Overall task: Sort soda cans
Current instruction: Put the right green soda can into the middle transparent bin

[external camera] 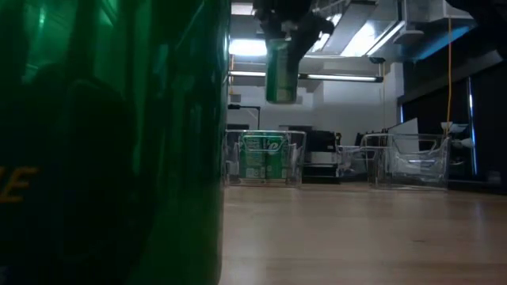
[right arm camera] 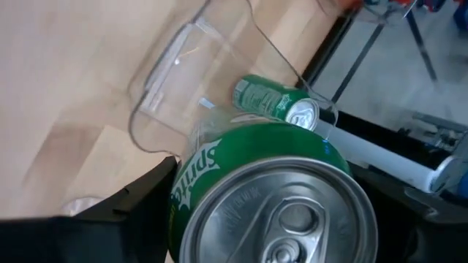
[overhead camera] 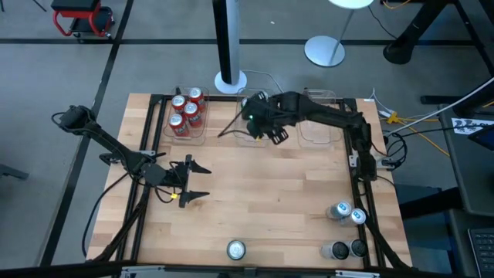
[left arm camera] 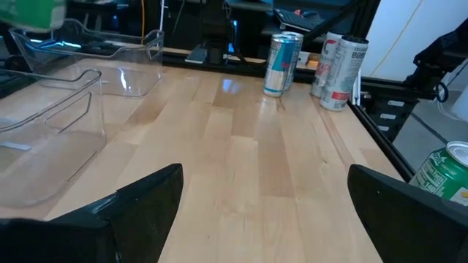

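My right gripper (overhead camera: 258, 117) hangs over the middle clear bin (overhead camera: 248, 133) at the table's far edge, shut on a green soda can (right arm camera: 256, 175). At least one more green can (right arm camera: 278, 102) is in that bin. Several red cans (overhead camera: 186, 111) stand in the far-left bin. Two blue/silver cans (overhead camera: 349, 213) and two dark cans (overhead camera: 346, 249) stand near the right edge. One more green can (overhead camera: 235, 249) stands at the near edge and fills the left of the low view. My left gripper (overhead camera: 202, 179) waits open over the table's left middle. My right gripper holds the green can at its upper end (external camera: 281, 49), pinched between the two fingers (right arm camera: 139, 212). The fingers come from above, pointing down, one on each side of the can's wall just below the silver top (right arm camera: 292, 219). The can hangs upright, lifted clear above the middle bin.
A third clear bin (overhead camera: 320, 127) sits at the far right with nothing showing in it. Bare wood spreads over the table's middle (overhead camera: 270, 193). A dark frame rail (overhead camera: 363, 193) runs along the right side beside the cans there.
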`<action>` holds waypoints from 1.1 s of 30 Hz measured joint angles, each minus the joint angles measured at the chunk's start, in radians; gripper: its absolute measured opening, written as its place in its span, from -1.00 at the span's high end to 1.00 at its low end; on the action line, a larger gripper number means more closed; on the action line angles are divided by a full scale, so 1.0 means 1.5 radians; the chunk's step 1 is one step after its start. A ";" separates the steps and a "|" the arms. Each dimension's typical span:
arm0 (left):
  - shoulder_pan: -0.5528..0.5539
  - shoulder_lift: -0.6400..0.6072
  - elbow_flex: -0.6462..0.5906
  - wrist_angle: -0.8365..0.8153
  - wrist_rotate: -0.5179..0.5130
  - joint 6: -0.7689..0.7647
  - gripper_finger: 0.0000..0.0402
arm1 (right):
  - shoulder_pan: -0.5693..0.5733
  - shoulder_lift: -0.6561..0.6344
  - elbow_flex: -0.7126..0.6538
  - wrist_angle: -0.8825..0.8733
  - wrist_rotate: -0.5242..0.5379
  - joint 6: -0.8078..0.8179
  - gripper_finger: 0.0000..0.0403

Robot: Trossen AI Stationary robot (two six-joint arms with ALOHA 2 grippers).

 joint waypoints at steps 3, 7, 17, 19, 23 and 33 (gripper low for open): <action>0.000 0.000 0.000 0.000 0.000 0.000 -0.87 | -0.027 0.001 -0.026 0.024 -0.011 -0.012 -0.52; 0.000 0.000 0.000 0.000 0.000 0.001 -0.87 | -0.062 0.001 -0.071 0.073 -0.019 -0.022 -0.52; 0.000 0.000 0.000 0.003 0.000 0.007 -0.87 | -0.135 0.002 -0.201 0.204 -0.107 -0.042 -0.52; 0.000 0.000 0.000 0.004 0.000 0.008 -0.87 | -0.146 0.002 -0.226 0.238 -0.128 -0.043 -0.52; 0.000 0.000 0.000 0.006 0.000 0.008 -0.87 | -0.166 0.002 -0.274 0.297 -0.158 -0.042 -0.52; 0.001 0.000 0.000 0.008 0.000 0.015 -0.87 | -0.199 0.002 -0.354 0.363 -0.185 -0.032 -0.54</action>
